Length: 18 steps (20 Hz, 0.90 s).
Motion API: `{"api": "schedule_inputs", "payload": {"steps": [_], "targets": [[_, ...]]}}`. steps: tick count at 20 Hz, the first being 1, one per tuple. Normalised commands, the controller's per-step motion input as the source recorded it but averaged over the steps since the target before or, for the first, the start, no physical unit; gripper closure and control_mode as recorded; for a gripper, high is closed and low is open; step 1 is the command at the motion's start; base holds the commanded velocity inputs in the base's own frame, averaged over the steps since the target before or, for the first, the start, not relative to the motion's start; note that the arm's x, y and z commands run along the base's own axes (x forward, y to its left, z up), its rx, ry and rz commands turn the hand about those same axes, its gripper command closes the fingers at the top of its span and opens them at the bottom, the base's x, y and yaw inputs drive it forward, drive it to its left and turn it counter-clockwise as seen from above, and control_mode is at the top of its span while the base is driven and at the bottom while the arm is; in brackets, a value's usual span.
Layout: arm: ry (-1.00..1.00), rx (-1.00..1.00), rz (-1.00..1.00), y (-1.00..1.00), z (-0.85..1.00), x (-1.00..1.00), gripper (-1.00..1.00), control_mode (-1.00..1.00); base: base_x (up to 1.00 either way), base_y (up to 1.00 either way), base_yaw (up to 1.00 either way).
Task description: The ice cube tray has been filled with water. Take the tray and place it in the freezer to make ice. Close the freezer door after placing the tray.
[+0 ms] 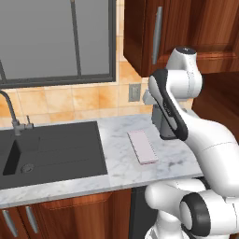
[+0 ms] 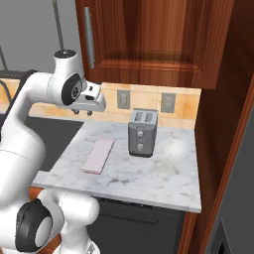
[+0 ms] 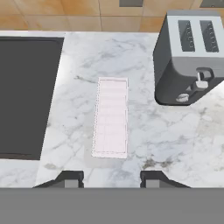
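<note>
The ice cube tray is a thin pale pink slab lying flat on the marble counter, between the sink and the toaster; it also appears as the tray and the tray. My gripper hovers high above the tray's near end and points down at it. Its fingers are open, with nothing between them. From the right base view the gripper hangs well above the counter, left of the toaster. The freezer and the freezer door are partly in view at the right edge of the right base view.
A grey two-slot toaster stands just right of the tray, against the tiled wall. A dark sink with a faucet lies to the left. Wooden wall cabinets hang overhead, and a wooden panel closes the counter's right end.
</note>
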Motion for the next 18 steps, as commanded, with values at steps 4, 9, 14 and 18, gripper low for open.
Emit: {"api": "schedule_inputs", "payload": {"steps": [4, 9, 14, 18], "targets": [[0.0, 0.0, 0.0, 0.0, 0.0, -0.11, -1.0, -1.0, 0.0, 0.0, 0.0], [-0.05, 0.0, 0.0, 0.0, -0.17, -0.2, -1.0, -1.0, 0.0, 0.0, 0.0], [-0.16, 0.0, 0.0, 0.0, -0.39, -0.14, -1.0, -1.0, 0.0, 0.0, 0.0], [-0.14, 0.0, -0.01, 0.0, -0.38, 0.0, -1.0, -1.0, 0.0, 0.0, 0.0]]}}
